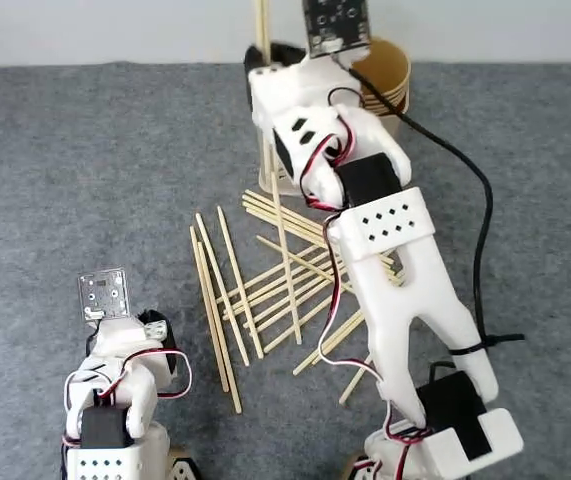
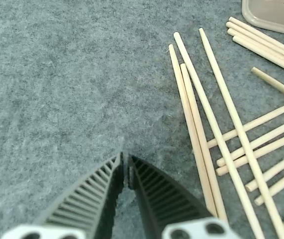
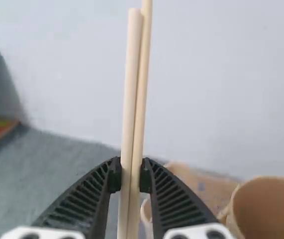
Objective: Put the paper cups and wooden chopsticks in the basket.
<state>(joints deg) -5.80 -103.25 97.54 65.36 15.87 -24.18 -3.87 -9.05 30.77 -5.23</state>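
Pale wooden chopsticks [image 1: 265,290] lie criss-crossed at centre; a pair [image 3: 136,74] stands upright, pinched in my right claw [image 3: 130,175]; brown cups [image 1: 390,75] sit stacked at their one o'clock.

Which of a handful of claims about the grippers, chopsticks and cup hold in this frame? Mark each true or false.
1. The right gripper is shut on two held chopsticks that point upward. True.
2. The left gripper grips a chopstick. False: it is shut on nothing, over bare grey carpet.
3. Many loose chopsticks lie scattered and crossing on the carpet between the arms. True.
4. A paper cup lies on its side among the scattered sticks. False: the brown paper cup stands beyond the pile, at the far side by the wall.
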